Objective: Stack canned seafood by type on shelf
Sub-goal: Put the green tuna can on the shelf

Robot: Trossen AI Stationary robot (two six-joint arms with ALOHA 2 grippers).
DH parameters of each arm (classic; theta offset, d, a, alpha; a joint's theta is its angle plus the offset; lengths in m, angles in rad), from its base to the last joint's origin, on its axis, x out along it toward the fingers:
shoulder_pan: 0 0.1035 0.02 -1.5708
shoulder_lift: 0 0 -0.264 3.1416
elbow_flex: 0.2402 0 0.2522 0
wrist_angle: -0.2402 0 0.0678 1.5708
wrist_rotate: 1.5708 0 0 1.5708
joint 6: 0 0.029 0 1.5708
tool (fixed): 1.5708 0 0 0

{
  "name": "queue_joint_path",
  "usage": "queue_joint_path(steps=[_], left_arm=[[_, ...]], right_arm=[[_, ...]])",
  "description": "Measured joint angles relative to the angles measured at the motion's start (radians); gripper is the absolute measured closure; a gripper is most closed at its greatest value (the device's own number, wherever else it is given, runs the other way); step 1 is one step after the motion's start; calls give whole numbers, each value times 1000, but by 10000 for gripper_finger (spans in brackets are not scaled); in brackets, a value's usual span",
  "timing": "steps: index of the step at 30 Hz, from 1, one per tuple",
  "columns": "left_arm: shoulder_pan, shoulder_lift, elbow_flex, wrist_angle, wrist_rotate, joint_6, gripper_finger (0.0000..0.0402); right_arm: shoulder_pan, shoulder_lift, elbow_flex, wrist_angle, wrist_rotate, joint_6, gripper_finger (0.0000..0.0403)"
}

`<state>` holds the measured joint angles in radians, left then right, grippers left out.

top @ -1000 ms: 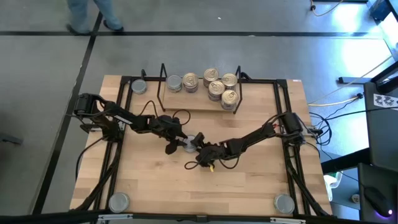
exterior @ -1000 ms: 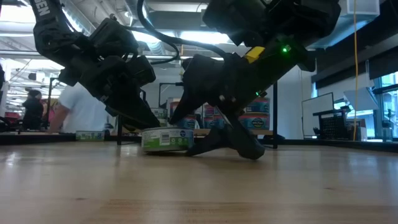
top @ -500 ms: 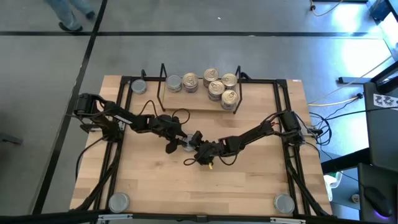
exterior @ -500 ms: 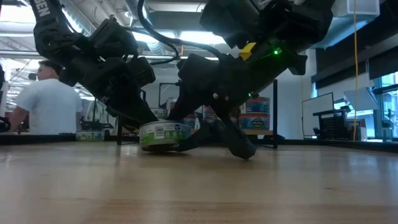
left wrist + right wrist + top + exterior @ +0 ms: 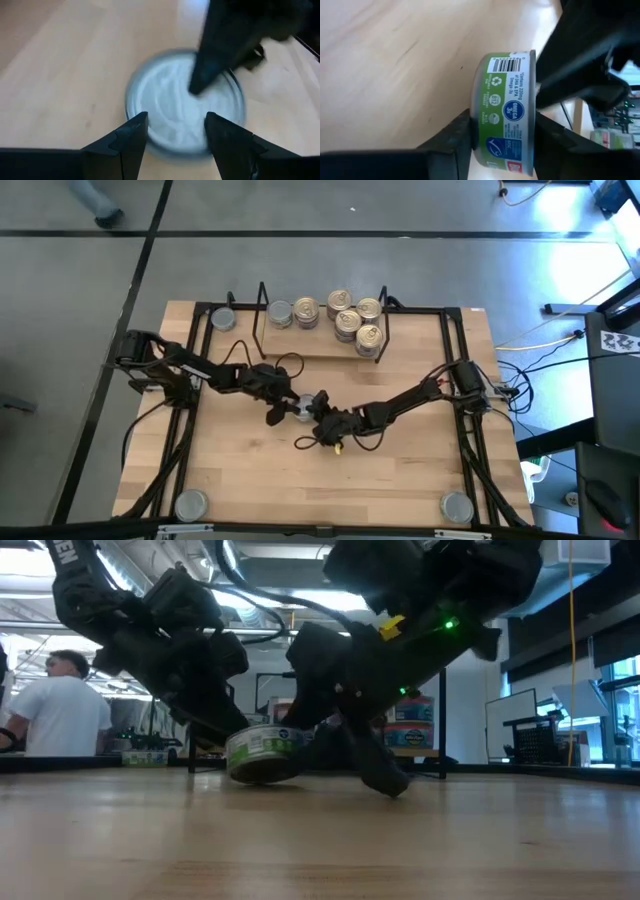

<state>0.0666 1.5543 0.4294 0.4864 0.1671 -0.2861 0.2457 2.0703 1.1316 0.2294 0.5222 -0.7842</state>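
One tin of canned seafood, with a silver lid and a green label, sits tilted at mid-table between both grippers. My right gripper reaches it from the table's right and is shut on it. My left gripper stands open at the tin's left side, fingertips over the lid's near rim; whether they touch it does not show. The shelf, a black wire rack on a wood base, stands at the far edge. It carries several tins, a silver-lidded one at its left end and gold-lidded ones toward the right. My right gripper pinches the tin across its two flat ends: one finger lies on the silver lid, the other on the opposite end. The fingers slant down from the table's right. The tin is tilted, its lower edge on the table.
Loose silver-lidded tins rest by the far left rail, at the near left corner and at the near right corner. Black rails edge the table. Bare wood lies between the arms and the near edge. A person in white stands beyond the table.
My right gripper has taken hold of the tin. The tin, flat on the table a second ago, has tipped: the side toward my right gripper has risen while the opposite lower edge stays on the wood. A person beyond the table has walked past.
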Motion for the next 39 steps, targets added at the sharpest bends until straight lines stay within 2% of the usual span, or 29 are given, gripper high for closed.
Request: queue_joint_path(steps=[3, 7, 12, 18, 22, 28, 32, 39], left_arm=[[-3, -68, -5, -43, 6, 18, 201], [-3, -172, -2, -169, -91, 61, 201], [-22, -286, -2, -370, -175, 37, 201], [-106, -342, -2, -524, -334, -35, 201], [-170, -336, -1, -534, -394, -79, 201], [-237, -332, 0, -528, -492, -116, 201], [-251, -332, 0, -527, -510, -133, 201], [-251, -333, 1, -486, -513, -113, 201]], right_arm=[[24, -42, -5, -55, 35, 10, 255], [27, -121, -4, -120, 19, 17, 256], [13, -192, -3, -164, 37, 36, 256], [-48, -238, -2, -141, 93, 24, 256], [-121, -238, -2, -77, 106, 21, 256], [-243, -238, -2, -41, 27, 52, 256], [-325, -218, 0, -14, -66, 103, 256], [-404, -154, 0, 11, -64, 104, 256]])
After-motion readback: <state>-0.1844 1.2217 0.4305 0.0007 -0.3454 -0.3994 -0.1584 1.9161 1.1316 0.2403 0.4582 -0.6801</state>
